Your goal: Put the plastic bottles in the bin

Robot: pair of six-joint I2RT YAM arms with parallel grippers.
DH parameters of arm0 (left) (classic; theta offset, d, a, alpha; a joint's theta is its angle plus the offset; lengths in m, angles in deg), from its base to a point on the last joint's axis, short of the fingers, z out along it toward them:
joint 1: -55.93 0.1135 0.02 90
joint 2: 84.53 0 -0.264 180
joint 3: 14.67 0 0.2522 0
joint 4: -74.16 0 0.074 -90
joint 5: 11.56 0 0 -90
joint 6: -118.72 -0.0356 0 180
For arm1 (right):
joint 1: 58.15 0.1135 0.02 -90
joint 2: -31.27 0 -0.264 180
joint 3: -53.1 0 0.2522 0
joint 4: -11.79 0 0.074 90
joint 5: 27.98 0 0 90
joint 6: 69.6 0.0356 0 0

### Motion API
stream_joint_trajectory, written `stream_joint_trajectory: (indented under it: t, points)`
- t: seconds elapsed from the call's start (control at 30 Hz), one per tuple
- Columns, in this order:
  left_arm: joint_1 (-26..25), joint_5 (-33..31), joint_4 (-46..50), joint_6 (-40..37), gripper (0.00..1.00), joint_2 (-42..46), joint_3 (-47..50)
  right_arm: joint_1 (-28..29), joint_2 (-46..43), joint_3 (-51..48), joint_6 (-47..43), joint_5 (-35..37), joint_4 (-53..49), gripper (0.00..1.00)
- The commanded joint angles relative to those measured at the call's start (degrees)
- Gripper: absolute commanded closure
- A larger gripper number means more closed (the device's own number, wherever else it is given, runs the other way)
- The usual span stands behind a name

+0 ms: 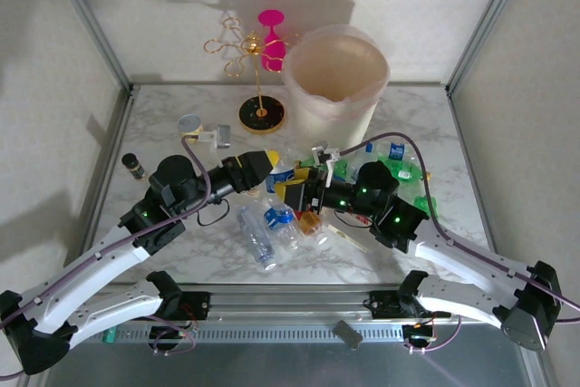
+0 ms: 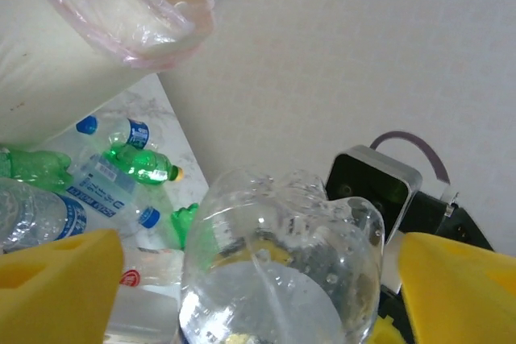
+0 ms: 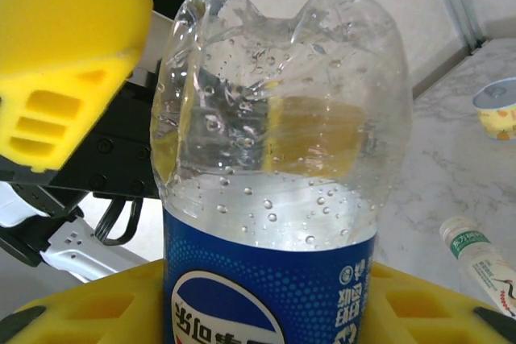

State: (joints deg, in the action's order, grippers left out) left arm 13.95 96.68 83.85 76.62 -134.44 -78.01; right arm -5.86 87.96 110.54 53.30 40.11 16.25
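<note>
Bottle (image 3: 274, 118) with a blue label between both grippers, off the table (image 1: 417, 115).
Right gripper (image 3: 266, 312) was clenched on the labelled part, with the clear base pointing away from it toward the left gripper (image 2: 258, 279). Left gripper was released, jaws wide, one on each side of the base and not touching it. Bin (image 1: 331, 120) stood upright beyond both grippers. Other bottles (image 1: 258, 237) lay on the table below and beside the right gripper.

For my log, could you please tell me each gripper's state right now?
Left gripper: open.
Right gripper: closed, holding the blue-labelled bottle.
</note>
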Motion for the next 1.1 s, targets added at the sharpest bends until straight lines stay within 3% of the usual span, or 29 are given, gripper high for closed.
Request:
stream_joint_trajectory:
  t: [0.0, 0.2, 0.33, 0.6, 0.87, 1.07]
  points:
    - [-0.27, -4.78, 3.00, -2.66, 0.00, 1.40, -4.37, 0.29, -1.91, 0.57, -1.73, 3.33, -1.36, 0.60]
    - [-0.27, -19.27, 15.28, -13.33, 0.00, 6.35, -9.55, 0.33, -1.87, 5.59, -4.40, 12.83, -12.60, 0.66]
    - [-0.30, -23.70, 20.77, -16.47, 0.00, 7.52, -10.14, -0.89, -2.74, 11.25, -7.48, 18.92, -20.54, 0.65]
    - [-0.30, -22.67, 21.59, -15.70, 0.01, 7.43, -5.37, -8.83, 2.39, 28.73, -14.21, 23.08, -32.65, 0.64]
    - [-0.30, -21.87, 20.56, -16.01, 0.03, 8.55, 0.96, -20.71, 12.26, 44.57, -15.96, 26.03, -36.71, 0.66]
    - [-0.30, -20.88, 19.66, -14.16, 0.03, 9.05, 3.74, -25.60, 22.50, 51.33, -19.15, 30.18, -37.04, 0.65]
